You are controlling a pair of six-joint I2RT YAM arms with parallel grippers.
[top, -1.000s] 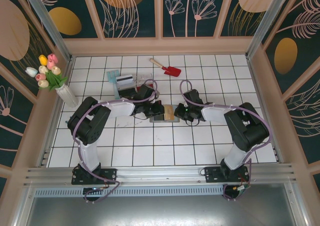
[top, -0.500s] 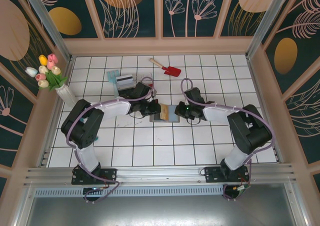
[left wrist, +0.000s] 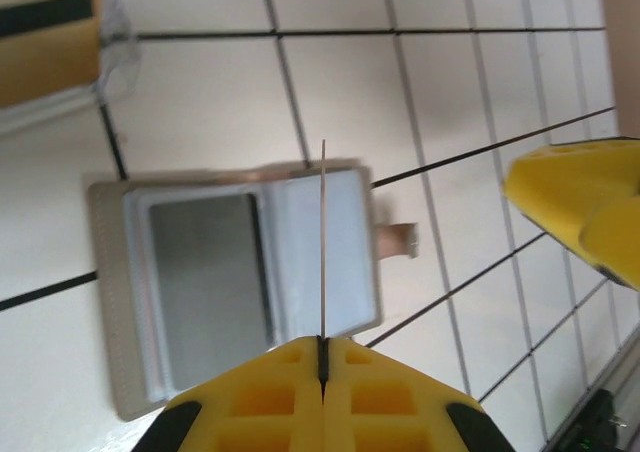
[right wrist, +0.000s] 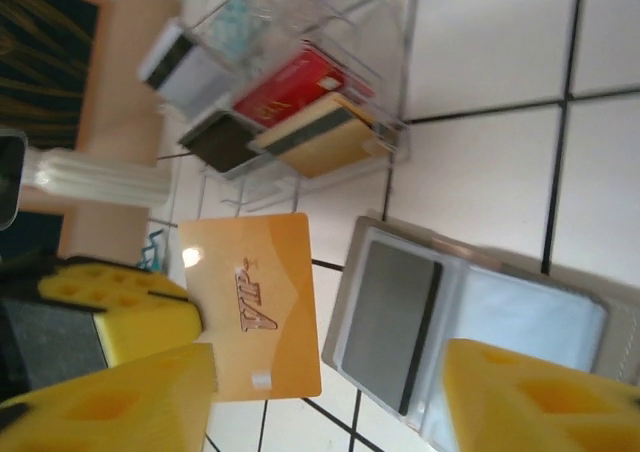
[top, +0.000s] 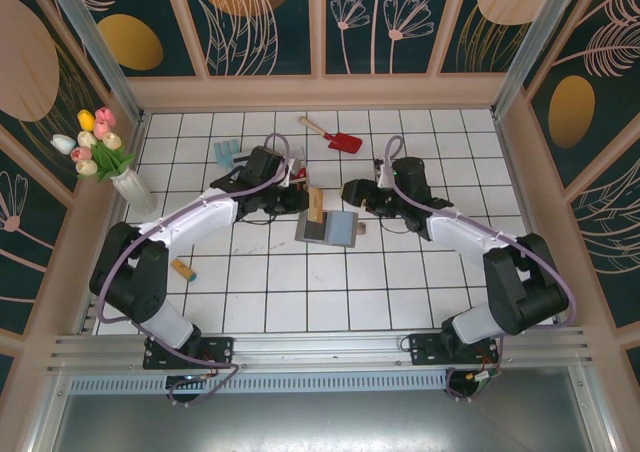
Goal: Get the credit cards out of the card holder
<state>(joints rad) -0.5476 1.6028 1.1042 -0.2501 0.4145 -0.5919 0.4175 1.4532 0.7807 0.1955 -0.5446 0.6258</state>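
The grey-blue card holder lies open and flat on the tiles, with a grey card showing in one pocket and its small tab sticking out at the side. My left gripper is shut on an orange-yellow VIP credit card and holds it above the holder's left edge. In the left wrist view this card is a thin edge-on line rising from the closed jaws. My right gripper hangs open just behind the holder, with nothing between its fingers.
A clear divided tray behind the holder keeps red, black and orange cards. A red toy shovel lies at the back. A vase of tulips stands at the left wall. A small orange object lies front left.
Both grippers have pulled back from the holder. The left one has drawn the orange card out and lifted it. The right one has let go and moved up.
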